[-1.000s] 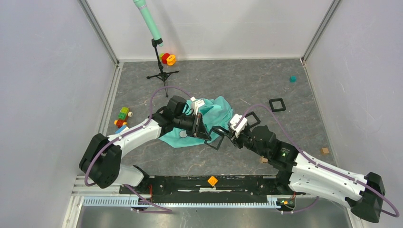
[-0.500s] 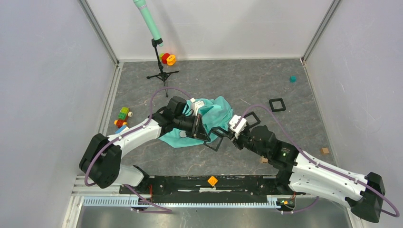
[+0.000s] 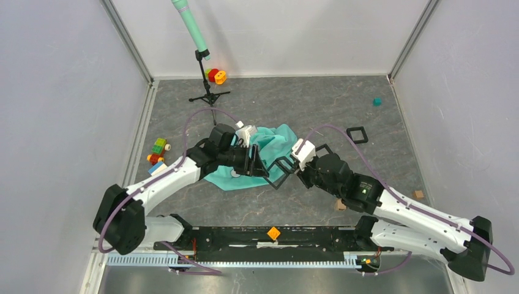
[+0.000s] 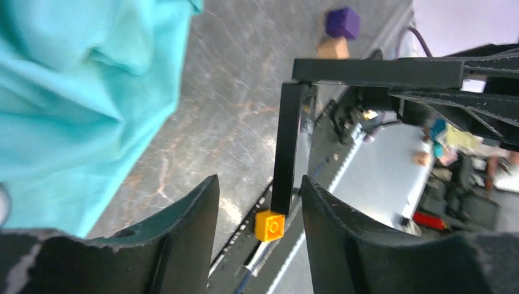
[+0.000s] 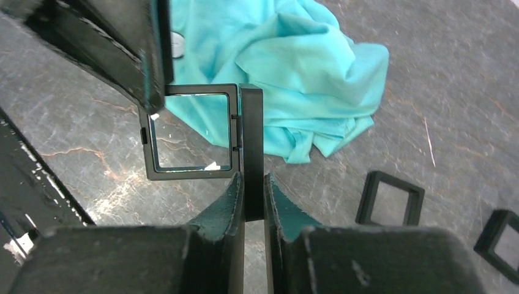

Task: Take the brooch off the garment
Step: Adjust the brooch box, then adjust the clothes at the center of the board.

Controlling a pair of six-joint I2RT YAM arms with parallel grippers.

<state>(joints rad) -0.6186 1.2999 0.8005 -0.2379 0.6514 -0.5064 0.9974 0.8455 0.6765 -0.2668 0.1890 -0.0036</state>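
The turquoise T-shirt (image 3: 272, 144) lies crumpled mid-table, also in the right wrist view (image 5: 287, 67) and the left wrist view (image 4: 73, 92). A small pale round disc, apparently the brooch (image 3: 235, 173), sits on its near left part; the left gripper half hides it in the right wrist view (image 5: 178, 44). My right gripper (image 5: 252, 184) is shut on one half of an open black hinged frame case (image 5: 252, 135), held above the table (image 3: 278, 173). My left gripper (image 4: 257, 187) is open, its fingers (image 5: 147, 55) at the case's windowed half (image 5: 190, 131).
Black square frames lie right of the shirt (image 3: 357, 135) (image 5: 390, 197). A tripod stand with a green pole (image 3: 205, 73) and red and orange rings (image 3: 215, 76) stand at the back. Toy blocks (image 3: 158, 153) lie left, wooden cubes (image 3: 418, 194) right, an orange brick (image 3: 273, 233) on the front rail.
My right gripper has barely moved, only rising slightly with the open case. My left arm has drawn slightly left and back. The shirt has not moved.
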